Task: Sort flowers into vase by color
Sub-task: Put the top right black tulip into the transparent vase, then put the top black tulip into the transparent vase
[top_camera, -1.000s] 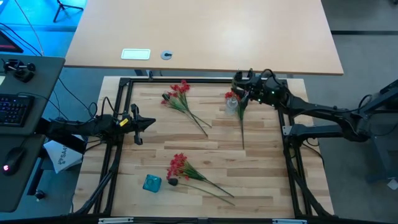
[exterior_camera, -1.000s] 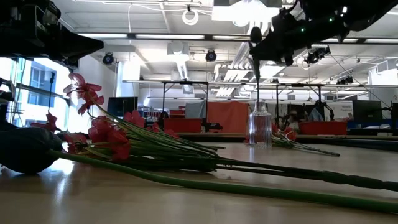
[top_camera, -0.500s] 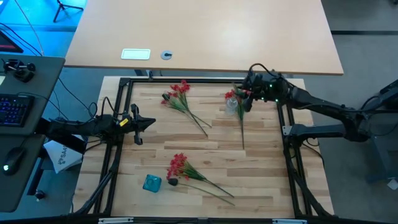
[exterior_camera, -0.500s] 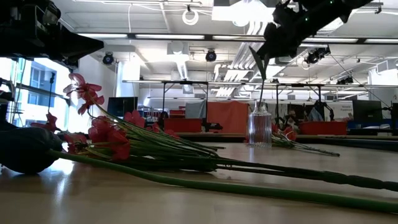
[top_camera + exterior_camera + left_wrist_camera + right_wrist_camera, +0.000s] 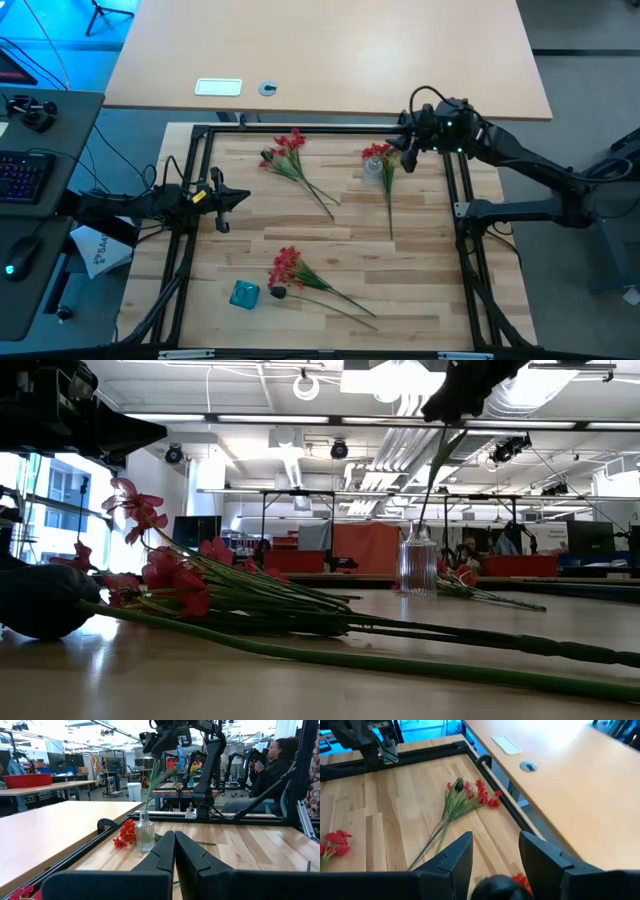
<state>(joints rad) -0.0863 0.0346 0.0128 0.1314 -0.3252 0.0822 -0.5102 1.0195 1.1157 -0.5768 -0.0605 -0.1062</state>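
A clear glass vase (image 5: 372, 171) (image 5: 144, 831) (image 5: 417, 566) stands near the table's far right corner. One green sprig (image 5: 152, 777) (image 5: 441, 455) stands in it with its stem's lower end inside, leaning toward the table's right. My right gripper (image 5: 413, 136) (image 5: 496, 851) is open above the vase, and the sprig's dark bud (image 5: 494, 886) shows between its fingers. A red sprig (image 5: 376, 153) lies on the table beside the vase. More red sprigs lie at the far left (image 5: 290, 152) and near the front (image 5: 290, 268). My left gripper (image 5: 228, 200) (image 5: 174, 834) is shut, waiting at the table's left edge. My right gripper has the sprig's dark bud (image 5: 494, 886) far back between its open fingers (image 5: 457, 854), which come from above and from the table's right. Whether a finger touches it cannot be told. The stem slants down with its lower end in the vase neck (image 5: 145, 814).
A black frame (image 5: 300, 128) borders the wooden table. A small blue object (image 5: 244, 293) and a dark bud (image 5: 277, 292) lie near the front left. In the left wrist view a person (image 5: 272, 765) sits beyond the table's right side.
My right gripper has risen and moved toward the table's right edge. The sprig's top has followed it, so the stem has tipped from upright to leaning right, while its lower end has stayed in the vase.
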